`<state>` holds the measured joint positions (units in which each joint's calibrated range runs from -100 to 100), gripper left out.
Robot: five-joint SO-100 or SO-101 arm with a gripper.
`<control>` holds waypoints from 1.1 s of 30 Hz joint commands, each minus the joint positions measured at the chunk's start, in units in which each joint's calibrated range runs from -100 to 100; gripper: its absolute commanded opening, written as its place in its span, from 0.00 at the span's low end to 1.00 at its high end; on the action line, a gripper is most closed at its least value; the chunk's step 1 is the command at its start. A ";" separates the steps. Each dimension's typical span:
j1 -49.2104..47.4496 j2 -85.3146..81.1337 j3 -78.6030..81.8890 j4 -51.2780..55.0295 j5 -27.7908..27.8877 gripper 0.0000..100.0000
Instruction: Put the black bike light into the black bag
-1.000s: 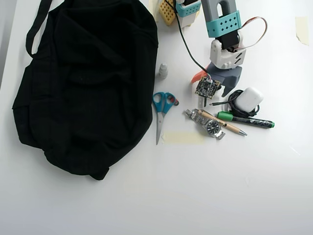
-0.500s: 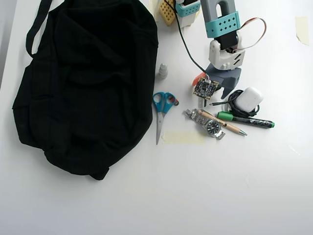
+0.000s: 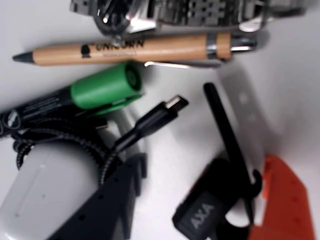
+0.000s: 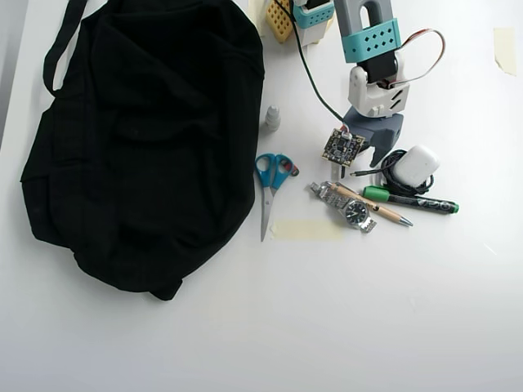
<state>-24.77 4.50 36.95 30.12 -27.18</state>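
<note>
The black bike light (image 3: pixel 205 215), marked AXA, lies on the white table at the bottom of the wrist view, with its black strap (image 3: pixel 225 125) reaching upward. My gripper (image 3: pixel 205 167) is open and low over it. The dark finger (image 3: pixel 107 205) is left of the light and the orange finger (image 3: pixel 285 200) is right of it; neither visibly presses on it. In the overhead view the gripper (image 4: pixel 369 155) covers the light. The black bag (image 4: pixel 139 139) lies at the far left of the table.
A wooden pen (image 3: pixel 135 50), a steel watch (image 3: pixel 190 12), a green-capped marker (image 3: pixel 100 90), a black USB cable (image 3: pixel 150 122) and a white case (image 3: pixel 45 195) crowd around the light. Blue scissors (image 4: pixel 271 184) and a small grey bottle (image 4: pixel 271 119) lie between the gripper and the bag.
</note>
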 commanded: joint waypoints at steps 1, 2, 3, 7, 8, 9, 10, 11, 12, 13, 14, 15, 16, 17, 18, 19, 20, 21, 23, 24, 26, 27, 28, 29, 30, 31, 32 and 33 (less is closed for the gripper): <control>-1.03 -0.27 0.43 0.97 0.23 0.29; -1.18 -0.52 0.43 1.75 0.28 0.29; -1.48 -0.69 0.43 2.18 0.28 0.29; -2.90 -0.77 0.34 2.35 0.28 0.29; -2.83 -0.77 0.34 2.78 0.28 0.29; -2.75 -0.77 0.34 3.04 0.28 0.29; -2.75 -0.77 0.34 3.04 0.75 0.29; -2.68 -0.77 0.34 3.38 1.48 0.29; -2.68 -0.77 0.07 3.81 1.85 0.29; -2.53 -0.77 0.07 4.24 1.85 0.29; -2.30 -0.77 0.16 4.24 1.85 0.29; -2.23 -0.77 0.16 4.33 1.85 0.29; -2.16 -0.77 -0.02 4.33 1.85 0.29; -2.16 -0.69 -0.20 4.67 1.85 0.29; -2.16 -0.69 -0.20 5.10 1.85 0.29; -2.01 -0.69 -0.20 5.62 1.85 0.29; -1.86 -0.69 -0.11 6.14 1.85 0.29; -1.78 -0.69 -0.02 6.57 1.85 0.29; -1.71 -0.69 0.07 7.43 1.85 0.29; -1.63 -0.69 0.07 7.77 1.85 0.29; -1.63 -0.69 0.16 7.77 1.85 0.29; -1.63 -0.69 0.16 7.77 1.85 0.29; -1.63 -0.69 0.25 7.86 1.85 0.29; -1.63 -0.69 0.25 7.86 1.85 0.29; -1.63 -0.69 0.25 7.86 1.85 0.29; -1.63 -0.69 0.25 7.95 1.85 0.29; -1.63 -0.69 0.07 8.38 1.85 0.29; -1.63 -0.69 -0.02 8.81 1.85 0.29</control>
<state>-26.90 4.17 36.43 37.45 -25.52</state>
